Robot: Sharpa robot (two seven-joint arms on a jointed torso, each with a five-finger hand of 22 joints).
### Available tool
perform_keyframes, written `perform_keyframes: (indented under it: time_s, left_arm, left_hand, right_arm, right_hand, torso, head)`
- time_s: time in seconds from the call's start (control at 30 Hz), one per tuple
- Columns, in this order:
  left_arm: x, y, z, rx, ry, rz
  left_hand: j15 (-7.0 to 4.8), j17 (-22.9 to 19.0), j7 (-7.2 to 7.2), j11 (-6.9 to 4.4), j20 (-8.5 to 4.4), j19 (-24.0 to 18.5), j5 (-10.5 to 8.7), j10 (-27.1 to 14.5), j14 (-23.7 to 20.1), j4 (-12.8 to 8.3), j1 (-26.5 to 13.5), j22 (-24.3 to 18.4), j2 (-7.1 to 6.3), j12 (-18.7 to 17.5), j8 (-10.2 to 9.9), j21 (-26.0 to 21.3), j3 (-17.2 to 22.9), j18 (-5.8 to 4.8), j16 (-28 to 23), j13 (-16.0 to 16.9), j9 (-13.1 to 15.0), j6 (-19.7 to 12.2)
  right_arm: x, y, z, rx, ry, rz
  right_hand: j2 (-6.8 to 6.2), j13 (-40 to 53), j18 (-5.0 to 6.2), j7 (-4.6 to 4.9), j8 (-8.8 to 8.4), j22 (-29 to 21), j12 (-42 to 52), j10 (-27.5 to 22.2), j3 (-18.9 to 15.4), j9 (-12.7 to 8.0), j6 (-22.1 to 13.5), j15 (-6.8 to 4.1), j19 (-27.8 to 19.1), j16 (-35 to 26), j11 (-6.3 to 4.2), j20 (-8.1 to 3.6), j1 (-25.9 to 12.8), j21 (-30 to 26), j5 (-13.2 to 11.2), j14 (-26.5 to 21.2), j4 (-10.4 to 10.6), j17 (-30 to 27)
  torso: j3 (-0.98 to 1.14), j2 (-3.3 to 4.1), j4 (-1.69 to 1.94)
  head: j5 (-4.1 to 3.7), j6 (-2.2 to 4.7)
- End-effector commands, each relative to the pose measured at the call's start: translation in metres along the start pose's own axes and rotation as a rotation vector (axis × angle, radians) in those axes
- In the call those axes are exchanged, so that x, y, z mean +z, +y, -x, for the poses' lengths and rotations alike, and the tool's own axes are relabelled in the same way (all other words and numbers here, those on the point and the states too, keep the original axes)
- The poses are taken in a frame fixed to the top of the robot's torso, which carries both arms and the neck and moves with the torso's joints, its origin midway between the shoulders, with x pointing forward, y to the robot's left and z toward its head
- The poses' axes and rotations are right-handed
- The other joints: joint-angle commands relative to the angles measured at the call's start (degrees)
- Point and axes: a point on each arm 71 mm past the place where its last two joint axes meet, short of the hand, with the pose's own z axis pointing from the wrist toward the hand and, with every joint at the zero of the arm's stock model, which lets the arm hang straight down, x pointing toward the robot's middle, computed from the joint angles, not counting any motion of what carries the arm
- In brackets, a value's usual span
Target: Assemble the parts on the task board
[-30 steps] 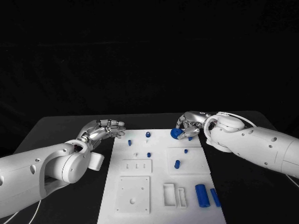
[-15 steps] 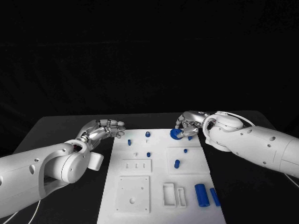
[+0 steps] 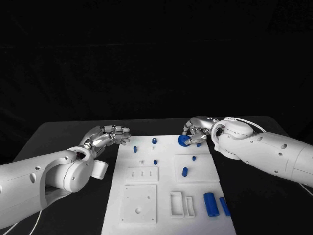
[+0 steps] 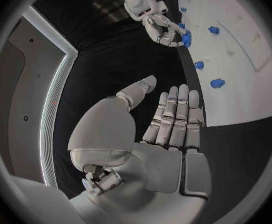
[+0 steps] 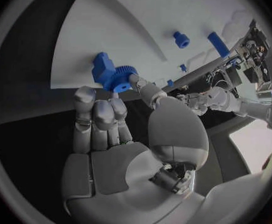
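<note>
You have one task board [image 3: 167, 196] on the worktop [image 3: 57, 137]. Count one blue gear [image 3: 184, 140], two long blue cylinders [image 3: 212, 204] lying side by side, and six small blue pegs [image 3: 185, 172]. Two hands [image 3: 113, 135] are in view.

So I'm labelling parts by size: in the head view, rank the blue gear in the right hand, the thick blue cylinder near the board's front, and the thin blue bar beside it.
1. Thick blue cylinder, though it lies nearest the camera.
2. Thin blue bar, similar length, clearly slimmer.
3. Blue gear, held by the right hand; farther off, so its true size is unsure.
</note>
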Motion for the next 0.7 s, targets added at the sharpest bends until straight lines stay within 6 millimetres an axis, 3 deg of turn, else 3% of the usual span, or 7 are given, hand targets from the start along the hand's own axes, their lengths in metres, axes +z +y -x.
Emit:
perform_keyframes:
  time_s: [0.03, 0.3, 0.7]
  left_arm:
    - [0.000, -0.002, -0.002, -0.004, 0.017, -0.008]
    - [0.001, -0.002, -0.002, -0.002, 0.018, -0.008]
    - [0.001, -0.002, -0.002, -0.001, 0.017, -0.008]
  left_hand:
    - [-0.04, -0.07, 0.39, 0.31, 0.06, -0.42, -0.33, -0.03, -0.40, -0.02, -0.11, 0.06, -0.22, -0.25, -0.26, 0.31, 0.44, 0.92, -0.25, -0.07, -0.08, -0.33]
    - [-0.04, -0.07, 0.40, 0.32, 0.06, -0.43, -0.33, -0.02, -0.40, -0.01, -0.11, 0.06, -0.21, -0.29, -0.27, 0.32, 0.46, 0.92, -0.25, -0.07, -0.08, -0.34]
    - [-0.03, -0.08, 0.41, 0.33, 0.08, -0.44, -0.33, -0.02, -0.41, 0.02, -0.14, 0.06, -0.17, -0.33, -0.28, 0.33, 0.46, 0.92, -0.25, -0.07, -0.08, -0.35]
  right_arm:
    - [-0.002, 0.006, -0.011, -0.120, 0.014, 0.018]
    - [-0.004, 0.020, -0.018, -0.199, 0.006, 0.058]
    - [-0.005, 0.022, -0.017, -0.215, -0.023, 0.058]
  right_hand:
    - [-0.38, -0.06, 2.67, 1.26, 0.33, 1.18, 0.35, 0.25, 0.50, 0.17, 2.35, -0.42, -0.39, -0.37, -0.35, -0.17, -0.12, 0.34, -0.51, 0.02, 0.01, 0.11]
    - [-1.69, -0.32, 2.67, 1.01, 0.61, 1.10, 0.46, 0.74, 2.09, 0.25, 3.31, -0.62, -0.23, -0.64, -0.58, -0.06, 0.25, 0.83, -1.95, 0.29, 0.71, 0.46]
    - [-2.50, -0.65, 2.67, 0.71, 0.95, 1.05, 0.39, 0.95, 3.64, 0.36, 4.42, -0.84, -0.16, -0.93, -0.85, 0.06, -0.04, 1.21, -3.08, 0.52, 2.71, 0.78]
  torso:
    - [0.03, 0.02, 0.00]
    - [0.03, 0.00, -0.01]
    - [0.00, 0.00, -0.03]
  head:
    - [0.01, -0.04]
    - [-0.06, -0.03]
    - [-0.06, 0.12]
